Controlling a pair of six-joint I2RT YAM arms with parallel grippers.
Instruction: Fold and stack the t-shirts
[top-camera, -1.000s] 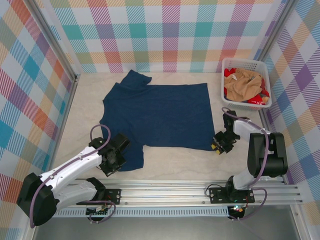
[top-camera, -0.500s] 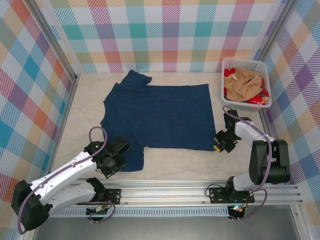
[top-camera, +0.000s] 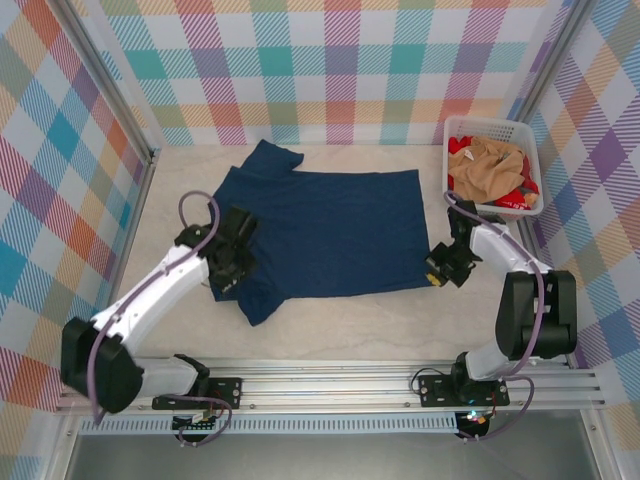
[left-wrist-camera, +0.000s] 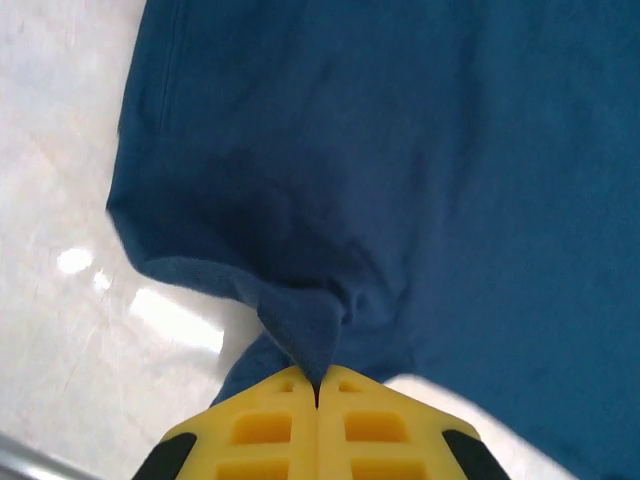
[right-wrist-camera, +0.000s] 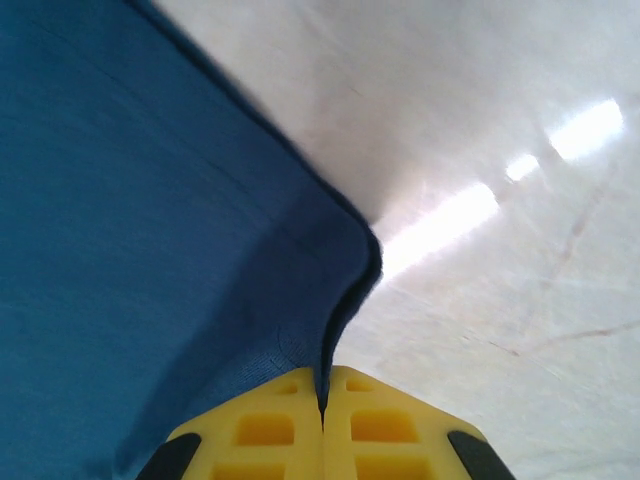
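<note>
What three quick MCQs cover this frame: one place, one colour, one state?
1. Where is the white basket? A far right corner B far left corner C near edge, centre
2. What colour is the spread t-shirt? A red B navy C tan
3. How do the right jaws stand? A wide open, empty B shut on the t-shirt's corner C shut on the basket rim
Key: 1A, top view shows it far right; 2B, the cloth is navy; 3B, right wrist view shows cloth pinched between closed jaws.

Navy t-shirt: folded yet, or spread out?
Mostly spread, not folded. The navy t-shirt's near edge is being lifted off the table by the left gripper and right gripper, both shut on cloth.
</note>
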